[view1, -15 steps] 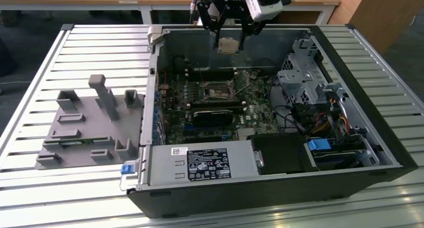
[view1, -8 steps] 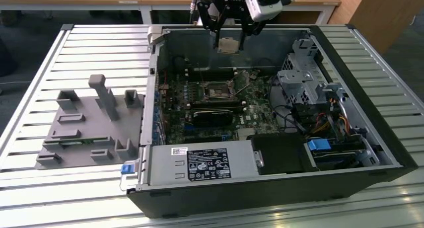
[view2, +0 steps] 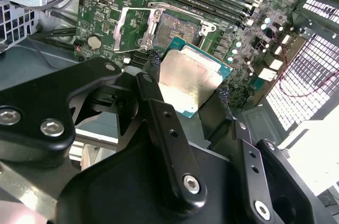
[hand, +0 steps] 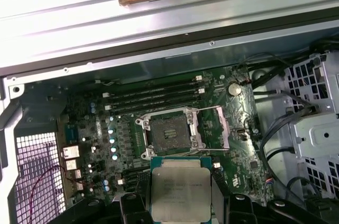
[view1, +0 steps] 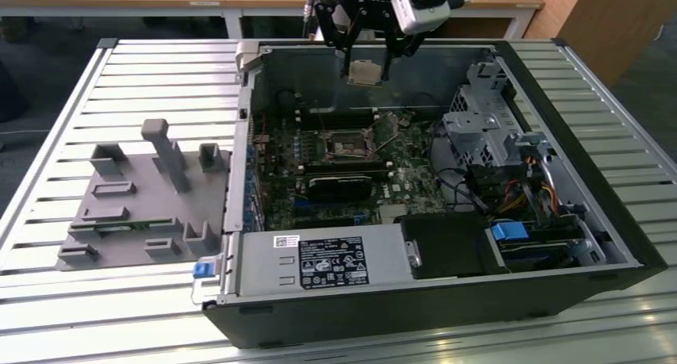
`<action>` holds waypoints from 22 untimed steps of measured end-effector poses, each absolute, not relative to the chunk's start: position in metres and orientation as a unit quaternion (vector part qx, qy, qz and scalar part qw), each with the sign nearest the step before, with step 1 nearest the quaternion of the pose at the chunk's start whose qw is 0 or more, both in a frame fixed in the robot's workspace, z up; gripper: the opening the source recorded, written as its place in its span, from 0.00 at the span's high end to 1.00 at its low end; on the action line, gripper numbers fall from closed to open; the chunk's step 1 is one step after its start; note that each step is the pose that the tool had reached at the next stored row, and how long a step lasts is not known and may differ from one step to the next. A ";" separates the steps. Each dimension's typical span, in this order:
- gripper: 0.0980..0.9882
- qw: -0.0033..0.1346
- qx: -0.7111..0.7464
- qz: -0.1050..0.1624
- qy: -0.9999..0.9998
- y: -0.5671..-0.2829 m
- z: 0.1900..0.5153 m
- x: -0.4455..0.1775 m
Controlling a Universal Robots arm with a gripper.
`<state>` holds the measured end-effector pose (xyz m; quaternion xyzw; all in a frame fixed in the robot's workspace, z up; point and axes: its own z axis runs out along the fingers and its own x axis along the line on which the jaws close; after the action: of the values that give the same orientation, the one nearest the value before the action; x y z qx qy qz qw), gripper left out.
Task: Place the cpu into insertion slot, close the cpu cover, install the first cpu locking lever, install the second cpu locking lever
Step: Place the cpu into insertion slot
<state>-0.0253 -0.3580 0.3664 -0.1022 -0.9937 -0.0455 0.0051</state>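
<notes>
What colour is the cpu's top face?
The cpu is pale silver-grey on top, with a teal-green edge; best in the second wrist view.

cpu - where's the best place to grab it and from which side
By two opposite thin edges, coming from above its flat top. The cpu is a thin flat square, so only its edges offer a pinch, and this leaves the underside free to face the insertion slot. The gripper holds it this way now, one finger on each side.

Black pincer (view2: 188,78), matte jointed links (view2: 164,144) with rounded ends, silver hex-socket screws (view2: 52,127) at pivots, white box camera (view1: 421,3) mounted at wrist
</notes>
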 end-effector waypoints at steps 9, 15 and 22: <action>0.50 0.005 -0.112 -0.046 -0.993 -0.358 0.366 -0.025; 0.50 0.004 -0.131 -0.045 -0.990 -0.358 0.366 -0.025; 0.50 0.002 -0.163 -0.045 -0.986 -0.358 0.366 -0.025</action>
<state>-0.0254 -0.3581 0.3662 -0.1630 -0.9856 -0.0447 0.0021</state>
